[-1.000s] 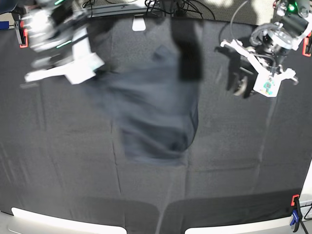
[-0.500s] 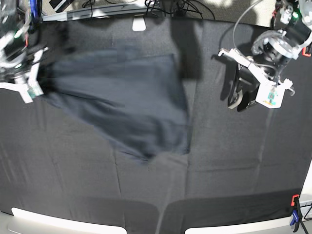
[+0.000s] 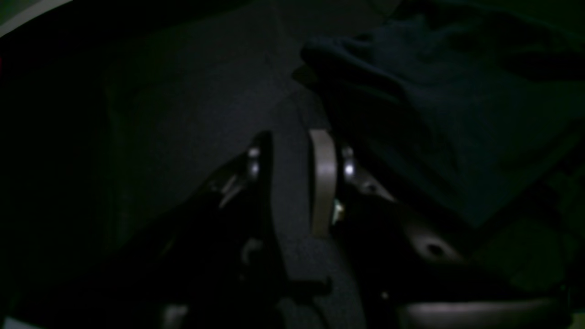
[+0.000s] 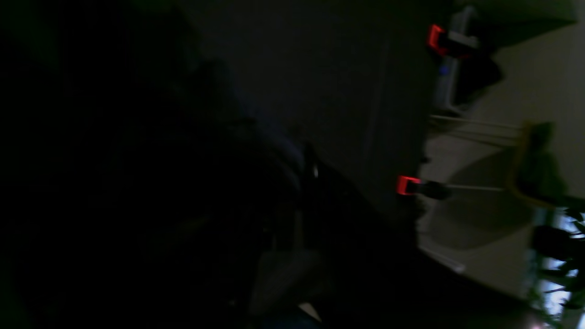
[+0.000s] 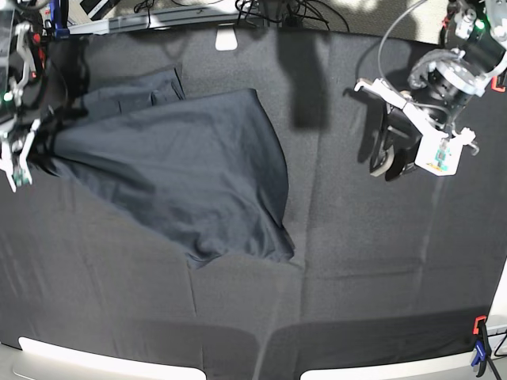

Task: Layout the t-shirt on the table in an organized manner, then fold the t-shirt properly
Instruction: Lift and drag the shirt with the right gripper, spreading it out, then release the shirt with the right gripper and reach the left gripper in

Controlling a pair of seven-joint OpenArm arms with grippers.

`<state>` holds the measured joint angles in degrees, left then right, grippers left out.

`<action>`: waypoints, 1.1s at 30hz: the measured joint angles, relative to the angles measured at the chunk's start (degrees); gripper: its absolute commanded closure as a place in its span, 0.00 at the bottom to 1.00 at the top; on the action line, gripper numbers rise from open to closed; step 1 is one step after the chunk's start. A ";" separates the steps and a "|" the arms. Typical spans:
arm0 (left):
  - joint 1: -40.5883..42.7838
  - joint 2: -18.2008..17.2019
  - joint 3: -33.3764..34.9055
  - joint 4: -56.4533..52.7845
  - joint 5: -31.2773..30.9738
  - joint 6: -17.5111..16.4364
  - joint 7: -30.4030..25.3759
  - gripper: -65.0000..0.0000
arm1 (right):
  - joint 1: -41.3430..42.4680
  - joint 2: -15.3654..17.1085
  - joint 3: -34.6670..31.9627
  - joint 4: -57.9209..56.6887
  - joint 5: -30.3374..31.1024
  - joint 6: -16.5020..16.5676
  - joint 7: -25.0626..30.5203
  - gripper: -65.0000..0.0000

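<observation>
the t-shirt point(image 5: 186, 174) lies spread but askew over the table's point(image 5: 356, 261) far left part, one end drawn to the left edge. we judge it light, limp, prone to bunching: hold hems or shoulders. our right gripper point(image 5: 20, 154) seems clamped on it; left gripper point(image 3: 292, 183), fingers slightly apart, holds nothing.

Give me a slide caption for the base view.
Right gripper pulls the t-shirt across the table; left gripper hovers apart.
</observation>
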<state>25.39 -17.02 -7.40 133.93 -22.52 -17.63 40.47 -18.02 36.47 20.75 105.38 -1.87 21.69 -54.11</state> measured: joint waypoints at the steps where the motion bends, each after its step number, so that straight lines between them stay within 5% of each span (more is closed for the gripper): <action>1: 0.00 0.02 0.00 0.00 -0.28 0.00 -0.04 0.74 | 0.83 0.02 0.00 0.02 1.16 -0.02 -1.60 0.74; 5: -0.02 0.02 0.02 -3.74 -3.19 -0.09 -2.10 0.73 | 3.96 0.02 0.07 0.44 6.58 -0.09 -7.65 0.57; 13: -1.42 0.04 0.24 -9.49 -5.22 -3.54 -5.46 0.73 | 5.44 -0.15 0.04 0.74 30.82 0.07 -2.27 0.56; 19: -8.00 0.28 0.20 -13.42 -8.63 -3.41 -1.14 0.73 | 10.54 -5.46 0.04 0.79 38.45 5.73 -2.47 0.56; 27: -11.56 0.35 0.22 -19.47 -10.27 -3.45 0.04 0.73 | 11.65 -8.04 0.04 0.79 37.73 6.43 -3.19 0.56; 33: -11.61 0.33 0.22 -19.58 -10.27 -3.48 -0.83 0.73 | 11.56 -8.04 0.04 0.79 22.12 6.54 -8.81 0.56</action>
<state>13.78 -16.69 -7.18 114.34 -32.80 -21.10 39.64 -6.46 28.42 20.80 106.17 20.25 28.23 -62.92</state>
